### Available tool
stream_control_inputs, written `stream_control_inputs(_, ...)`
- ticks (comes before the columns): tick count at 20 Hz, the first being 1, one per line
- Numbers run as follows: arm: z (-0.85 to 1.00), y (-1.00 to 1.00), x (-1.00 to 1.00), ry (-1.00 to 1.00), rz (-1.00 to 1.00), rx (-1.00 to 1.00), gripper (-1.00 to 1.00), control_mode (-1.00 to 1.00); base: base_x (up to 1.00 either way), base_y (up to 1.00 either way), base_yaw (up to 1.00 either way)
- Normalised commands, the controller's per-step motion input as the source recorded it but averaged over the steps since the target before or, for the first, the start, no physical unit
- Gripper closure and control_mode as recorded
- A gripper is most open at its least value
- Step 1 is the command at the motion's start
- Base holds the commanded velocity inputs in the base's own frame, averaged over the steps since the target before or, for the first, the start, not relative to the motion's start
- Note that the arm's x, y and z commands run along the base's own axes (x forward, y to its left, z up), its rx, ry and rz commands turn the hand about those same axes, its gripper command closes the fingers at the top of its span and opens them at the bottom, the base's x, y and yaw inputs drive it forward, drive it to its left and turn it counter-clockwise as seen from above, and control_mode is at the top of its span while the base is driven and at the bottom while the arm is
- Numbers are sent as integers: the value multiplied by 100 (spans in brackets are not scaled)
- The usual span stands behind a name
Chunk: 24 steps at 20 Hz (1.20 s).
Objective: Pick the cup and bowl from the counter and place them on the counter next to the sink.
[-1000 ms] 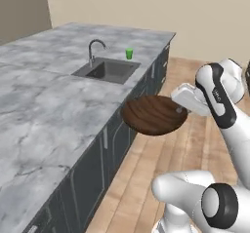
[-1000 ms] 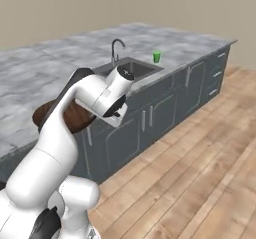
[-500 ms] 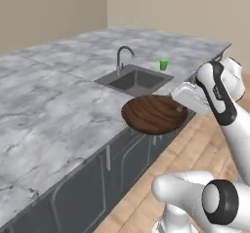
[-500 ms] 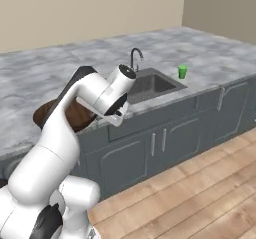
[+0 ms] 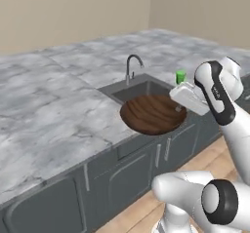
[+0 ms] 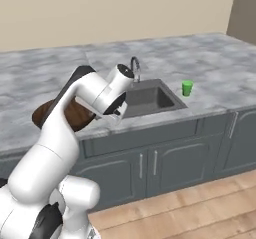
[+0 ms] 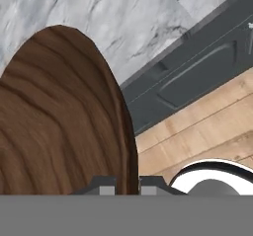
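Pincer: the pincer (image 7: 127, 184) is closed tight on the rim of the bowl (image 5: 154, 114); its tips sit either side of the rim in the hand view
Bowl: held in the air over the front edge of the table (image 5: 58, 110), partly out past the edge above the cabinet fronts (image 6: 165, 160); just in front of the sink (image 6: 147, 98)
Cup: the cup (image 6: 187, 87) stands upright on the table right of the sink, near the front edge
Open room: bare marble lies left of the sink and behind it; wooden floor (image 6: 200, 213) lies free before the cabinets
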Motion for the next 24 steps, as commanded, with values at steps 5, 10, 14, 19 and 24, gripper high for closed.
stream_control_inputs(5,0,0,0,0,0,0,100,100,85,-42,39)
stream_control_inputs(10,0,0,0,0,0,0,100,100,30,11,19)
stream_control_inputs(14,0,0,0,0,0,0,100,100,45,9,13)
stream_control_inputs(19,0,0,0,0,0,0,100,100,86,-29,22)
stream_control_inputs(24,0,0,0,0,0,0,100,100,90,-36,24)
